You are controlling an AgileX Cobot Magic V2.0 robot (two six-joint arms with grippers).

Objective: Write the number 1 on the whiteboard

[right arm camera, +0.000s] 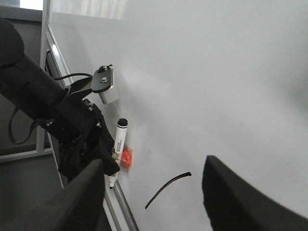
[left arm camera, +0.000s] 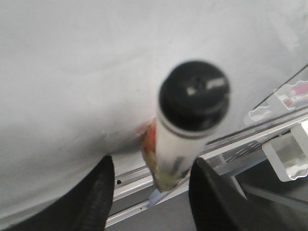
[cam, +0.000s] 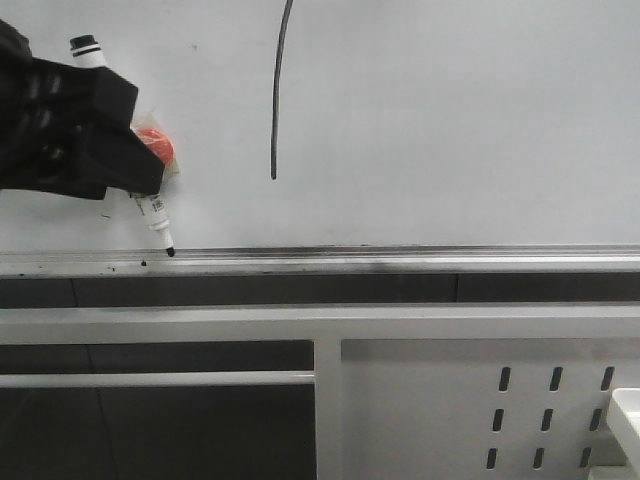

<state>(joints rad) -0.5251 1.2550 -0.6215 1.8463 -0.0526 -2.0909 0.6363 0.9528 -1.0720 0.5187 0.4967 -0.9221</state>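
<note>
One thin dark pen stroke, the number 1 (cam: 277,95), stands slightly curved on the large pale grey-white whiteboard (cam: 450,120), in its upper middle part, running out of the front view at the top. To the left of it, near the silver metal rail (cam: 400,258) along the lower edge of the board, the black left gripper (cam: 135,165) has its jaws open around a white marker with a black cap and a red magnet (cam: 152,205); the marker is tilted, and its dark tip is touching the rail. The right gripper (right arm camera: 154,192) is away from the board, jaws wide apart and holding nothing. Below the rail, toward the lower right corner, is a white perforated metal panel (cam: 420,420).
</note>
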